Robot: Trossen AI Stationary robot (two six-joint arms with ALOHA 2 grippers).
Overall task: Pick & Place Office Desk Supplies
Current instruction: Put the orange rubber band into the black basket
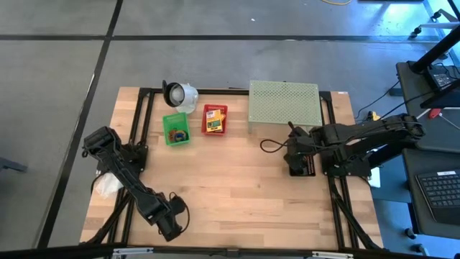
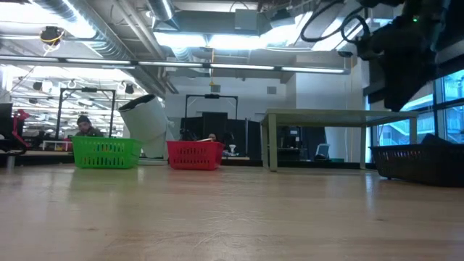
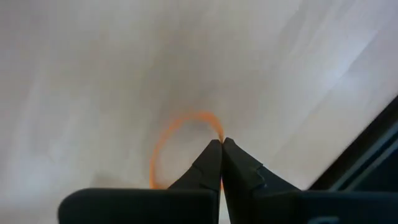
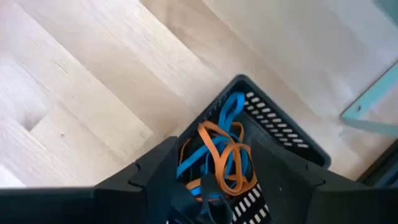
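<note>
Left wrist view: left claw (image 3: pixel 221 144) pinches an orange rubber band (image 3: pixel 180 134); right claw's state unclear — lift gently, avoid snagging.

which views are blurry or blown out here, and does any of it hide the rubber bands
Left wrist view: soft focus, the orange rubber band smeared where the shut left gripper pinches it. Right wrist view: sharper, blue and orange rubber bands clear in the black basket. Low view: ceiling lights glare, the green basket readable. High view: evenly lit, bands too small to make out.
</note>
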